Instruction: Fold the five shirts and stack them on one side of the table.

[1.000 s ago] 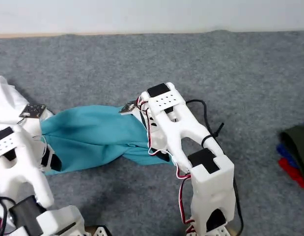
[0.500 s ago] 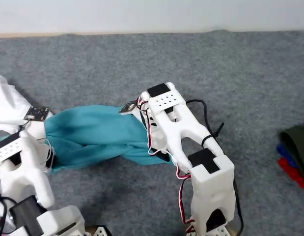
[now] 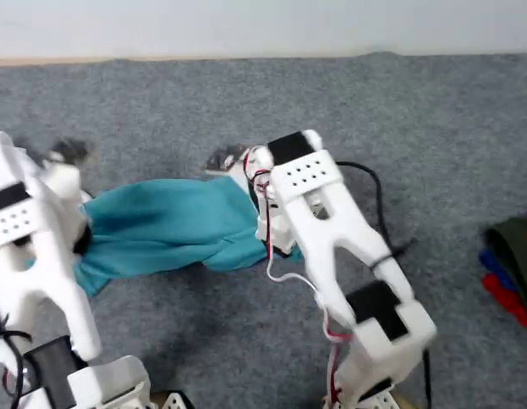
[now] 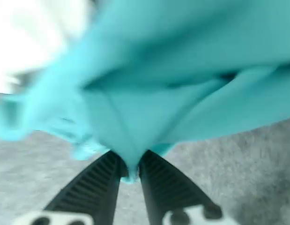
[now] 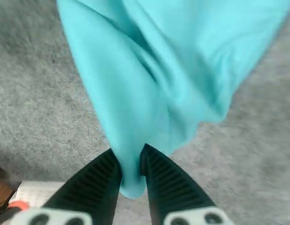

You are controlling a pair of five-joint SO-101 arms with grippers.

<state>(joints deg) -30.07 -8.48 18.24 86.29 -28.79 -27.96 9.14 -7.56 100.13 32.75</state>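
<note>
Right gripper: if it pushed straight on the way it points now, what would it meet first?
The right gripper would meet the teal shirt first, since the cloth is pinched between its fingers. Past the cloth lies the grey table surface, though the depth is hard to judge.

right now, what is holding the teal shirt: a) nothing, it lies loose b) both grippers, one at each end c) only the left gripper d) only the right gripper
b: the left gripper and the right gripper each pinch a fold of the teal shirt in its own wrist view.
</note>
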